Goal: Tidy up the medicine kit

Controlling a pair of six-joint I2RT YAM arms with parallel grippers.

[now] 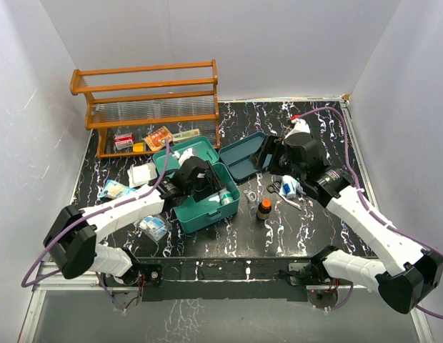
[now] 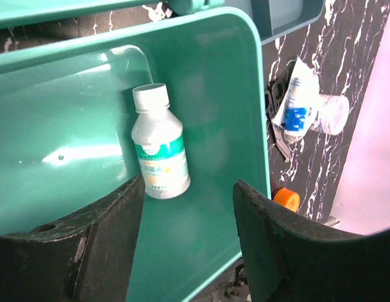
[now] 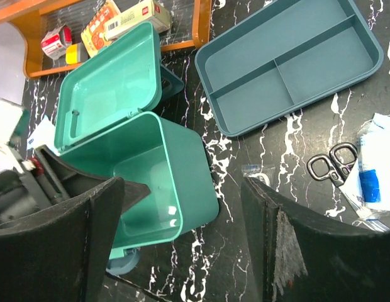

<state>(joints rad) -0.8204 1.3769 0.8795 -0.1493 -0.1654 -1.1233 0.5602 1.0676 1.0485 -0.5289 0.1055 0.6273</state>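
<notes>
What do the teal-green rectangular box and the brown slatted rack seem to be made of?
Teal-green rectangular box: likely moulded plastic, smooth, semi-glossy; soft highlights on rounded walls. Brown slatted rack: probably varnished wood; orange-brown rails with slight sheen.

Taking 12 o'clock as the back wall: blocked at 12 of the medicine kit (image 3: 192, 170) by its raised lid (image 3: 107, 88), wooden rack (image 1: 146, 93) beyond. Hemmed at 2 by a blue tray (image 3: 242, 104), at 3 by a brown bottle (image 1: 264, 209) and scissors (image 3: 332, 162). Cluttered at 7 and 9 by loose packets (image 1: 153, 227). Open at 5 and 6 over bare table (image 1: 279, 239). Inside, narrowed at 3 by a white bottle (image 2: 158, 151)
</notes>
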